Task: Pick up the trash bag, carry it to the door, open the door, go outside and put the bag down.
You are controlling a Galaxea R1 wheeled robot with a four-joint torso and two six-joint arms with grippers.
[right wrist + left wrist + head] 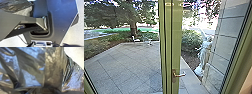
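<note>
Head view: door handle (180, 74) low, right of centre; best pressed fully, trash bag (30, 70) kept clear. Left and right jaws: cannot tell whether open or closed.

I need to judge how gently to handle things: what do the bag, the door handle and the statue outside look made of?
Bag: thin plastic film, dark and glossy, judging by its sharp creases and bright bluish glints.
Door handle: probably metal with a smooth finish, going by its pale sheen.
Statue: pale and matt-looking, perhaps stone; plaster or concrete would look similar.
</note>
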